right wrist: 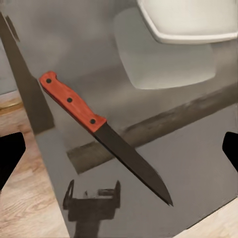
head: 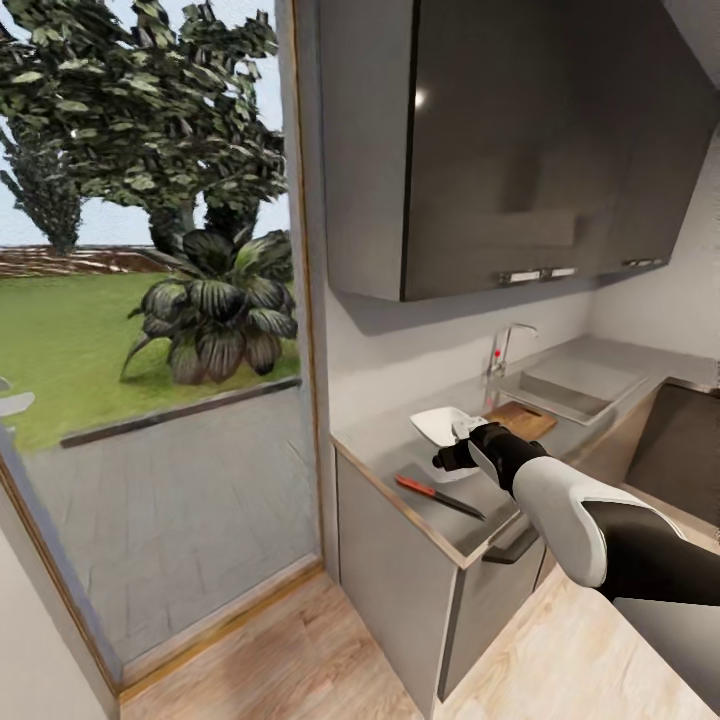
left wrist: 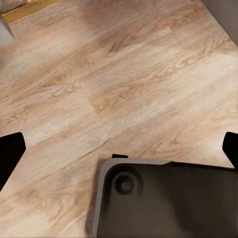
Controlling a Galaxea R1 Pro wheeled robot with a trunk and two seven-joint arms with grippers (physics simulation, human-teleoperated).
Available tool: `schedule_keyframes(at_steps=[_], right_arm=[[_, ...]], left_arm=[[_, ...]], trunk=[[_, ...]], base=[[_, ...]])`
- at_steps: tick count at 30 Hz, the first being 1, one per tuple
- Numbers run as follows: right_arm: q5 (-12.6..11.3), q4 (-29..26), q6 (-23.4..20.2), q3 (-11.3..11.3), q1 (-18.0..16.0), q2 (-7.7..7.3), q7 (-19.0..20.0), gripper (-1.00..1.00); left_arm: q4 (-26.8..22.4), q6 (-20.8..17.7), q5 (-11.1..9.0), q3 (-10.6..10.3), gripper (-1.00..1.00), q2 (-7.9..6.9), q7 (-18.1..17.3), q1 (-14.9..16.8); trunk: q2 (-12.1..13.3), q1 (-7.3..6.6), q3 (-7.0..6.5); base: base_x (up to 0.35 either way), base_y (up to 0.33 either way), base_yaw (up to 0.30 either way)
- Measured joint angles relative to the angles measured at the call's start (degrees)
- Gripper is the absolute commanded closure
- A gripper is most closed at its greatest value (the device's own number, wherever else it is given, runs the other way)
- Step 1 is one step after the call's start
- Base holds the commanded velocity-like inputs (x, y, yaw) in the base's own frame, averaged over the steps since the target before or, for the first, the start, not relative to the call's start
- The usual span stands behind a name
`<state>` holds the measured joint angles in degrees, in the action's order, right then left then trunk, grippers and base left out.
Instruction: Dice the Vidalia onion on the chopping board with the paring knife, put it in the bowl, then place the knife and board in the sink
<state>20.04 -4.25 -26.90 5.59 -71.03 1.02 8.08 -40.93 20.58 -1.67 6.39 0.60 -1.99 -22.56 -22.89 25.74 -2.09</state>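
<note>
**Right pincer over the knife, nothing held**

The right pincer [head: 452, 460] hangs spread wide and empty above the paring knife [right wrist: 99, 129], which lies flat near the tabletop [head: 400, 440] front edge, beside the bowl [head: 440, 425]. The chopping board [head: 520, 418] sits next to the sink [head: 575, 385]. Risk: descending off-centre could nudge the flat handle toward the edge. The left pincer [left wrist: 119, 148] is open over the floor [left wrist: 99, 74].

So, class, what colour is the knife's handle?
Red-orange; the knife's handle shows best in the right wrist view.

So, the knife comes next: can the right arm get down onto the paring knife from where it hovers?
Probably yes. The right gripper hovers open above the paring knife, which lies flat on bare countertop with nothing between.
</note>
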Motion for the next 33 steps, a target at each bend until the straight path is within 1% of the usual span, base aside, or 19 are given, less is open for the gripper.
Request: schedule_keyframes(at_steps=[22,33], right_arm=[[0.0,0.0,0.1,0.0,0.0,0.0,0.0,-1.0],[0.0,0.0,0.1,0.0,0.0,0.01,0.1,-1.0]], left_arm=[[0.0,0.0,0.0,0.0,-1.0,-0.01,0.0,0.0],[0.1,0.0,0.0,0.0,-1.0,0.0,0.0,0.0]], trunk=[[0.0,0.0,-1.28],[0.0,0.02,-1.98]], base=[[0.173,0.253,-0.158],[0.03,0.036,-0.166]])
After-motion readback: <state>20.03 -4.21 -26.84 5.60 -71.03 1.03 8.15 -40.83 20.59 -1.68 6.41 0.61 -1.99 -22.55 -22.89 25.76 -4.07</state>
